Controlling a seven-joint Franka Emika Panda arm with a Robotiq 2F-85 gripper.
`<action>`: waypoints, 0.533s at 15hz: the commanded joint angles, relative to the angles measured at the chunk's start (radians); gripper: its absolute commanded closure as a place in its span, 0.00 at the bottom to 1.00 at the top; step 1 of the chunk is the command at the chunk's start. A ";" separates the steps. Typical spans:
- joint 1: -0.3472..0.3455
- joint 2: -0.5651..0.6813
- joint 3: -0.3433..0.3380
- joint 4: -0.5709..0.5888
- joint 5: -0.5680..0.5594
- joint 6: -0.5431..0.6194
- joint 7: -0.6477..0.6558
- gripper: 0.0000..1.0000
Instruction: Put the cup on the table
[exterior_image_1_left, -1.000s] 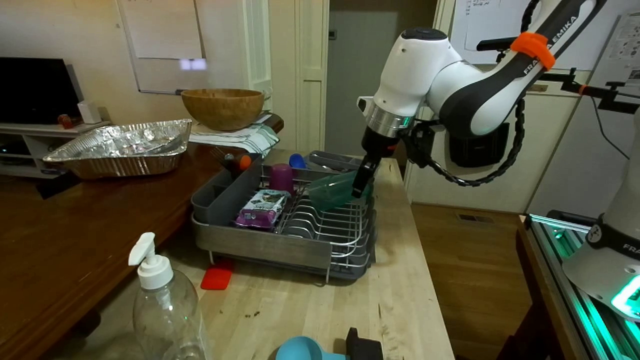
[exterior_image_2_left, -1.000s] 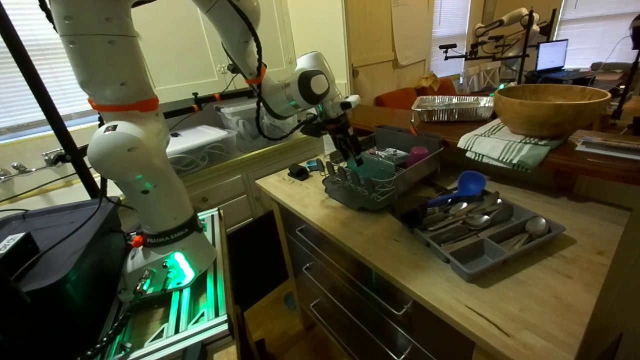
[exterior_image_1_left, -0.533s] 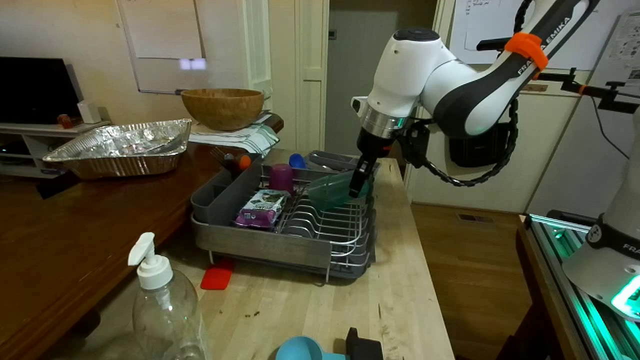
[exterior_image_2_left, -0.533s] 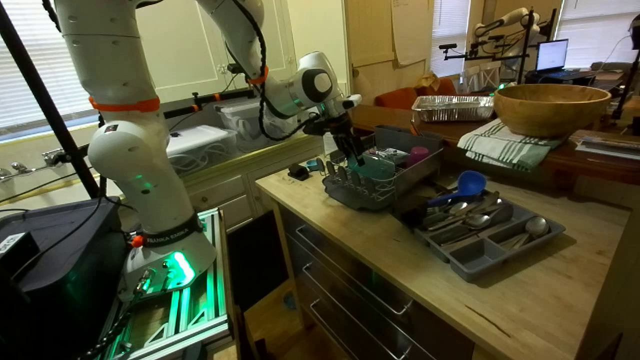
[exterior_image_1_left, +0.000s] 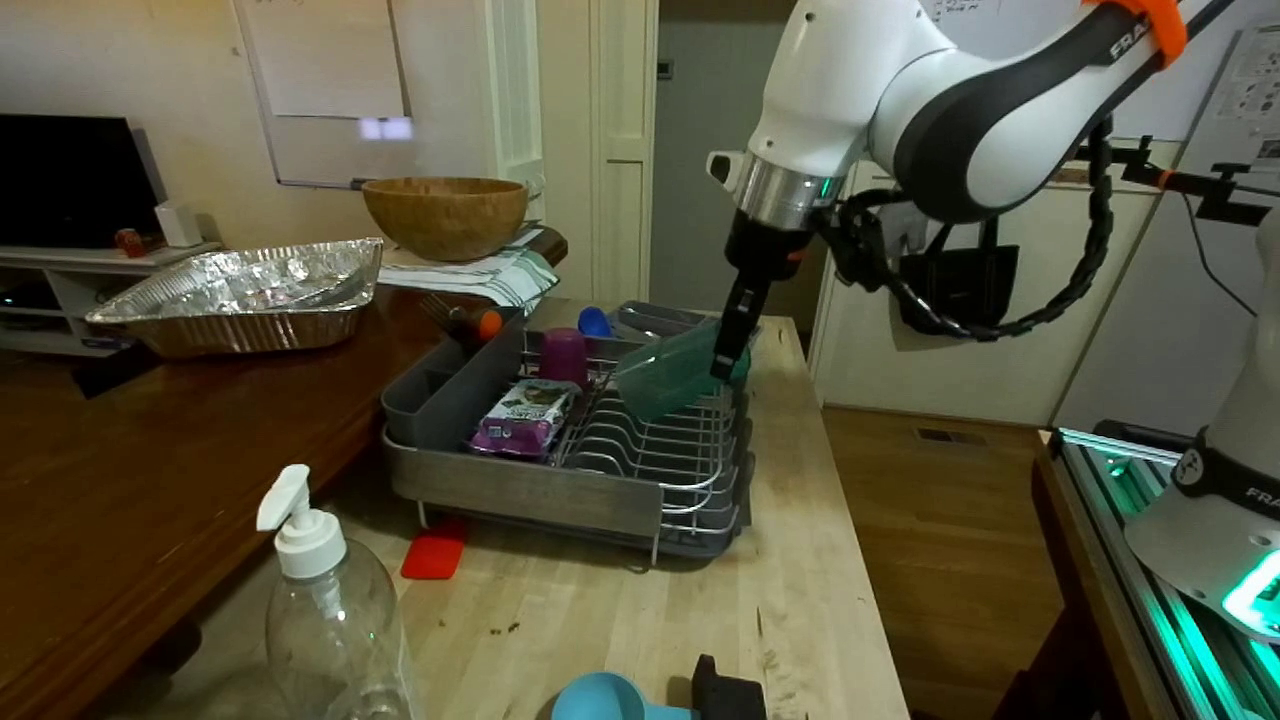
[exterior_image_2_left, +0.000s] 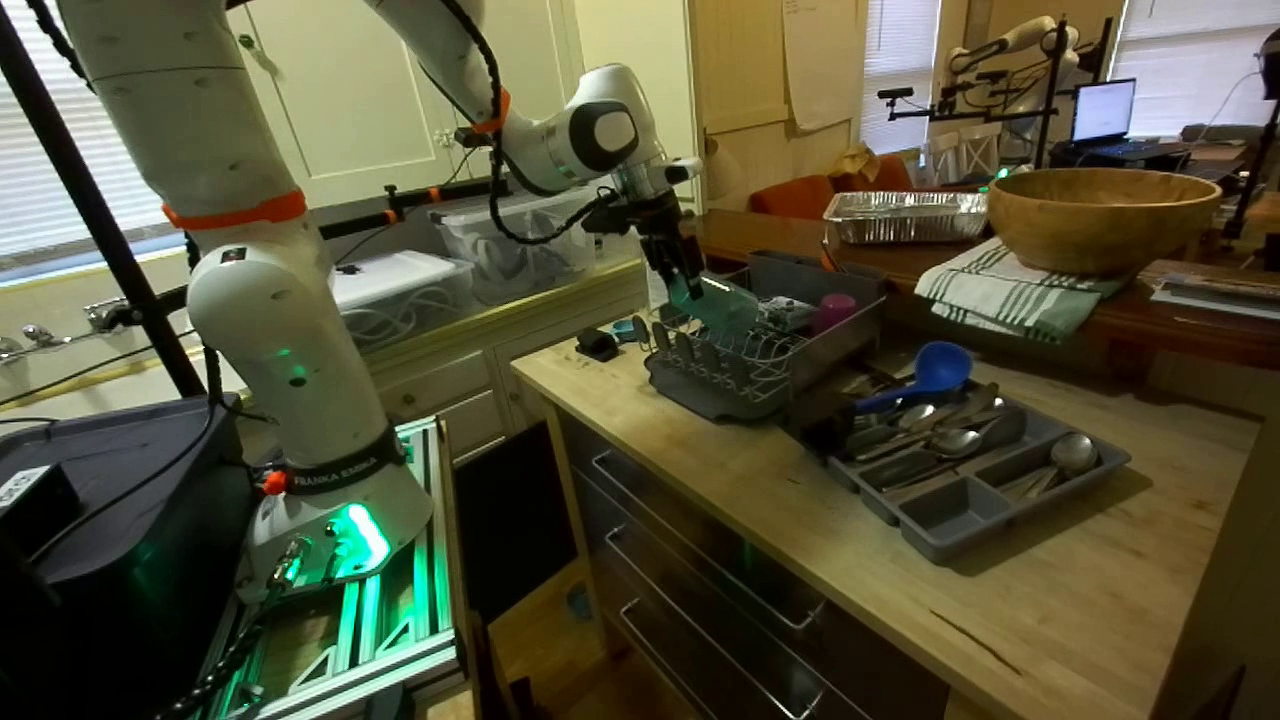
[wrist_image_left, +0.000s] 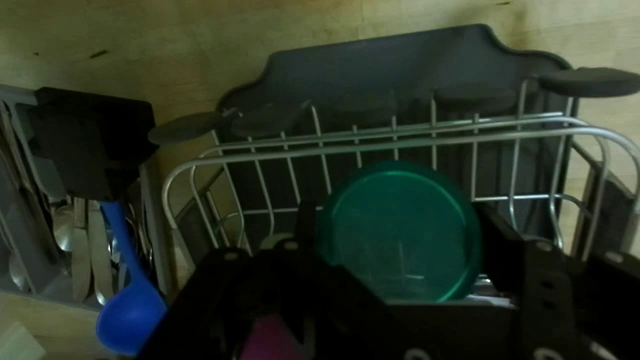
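because the tilted cup (exterior_image_1_left: 662, 380) must likely clear the rack (exterior_image_1_left: 525, 488), the gripper (wrist_image_left: 397, 220) clamps it left and right (wrist view).

FRANKA EMIKA, loud and clear on base collar (exterior_image_2_left: 345, 471), low and left of pincer (exterior_image_2_left: 683, 286) in exterior view! Up right of pincer, exterior view: FRA on arm link (exterior_image_1_left: 1040, 85), broken off at orange ring (exterior_image_1_left: 1163, 28). Lower right of pincer: FRA, same base collar, chopped at view edge.
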 joint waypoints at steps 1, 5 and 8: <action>0.017 -0.130 -0.015 -0.017 0.130 -0.073 -0.147 0.50; 0.019 -0.221 -0.040 -0.001 0.229 -0.143 -0.261 0.50; 0.024 -0.270 -0.067 0.025 0.291 -0.330 -0.363 0.50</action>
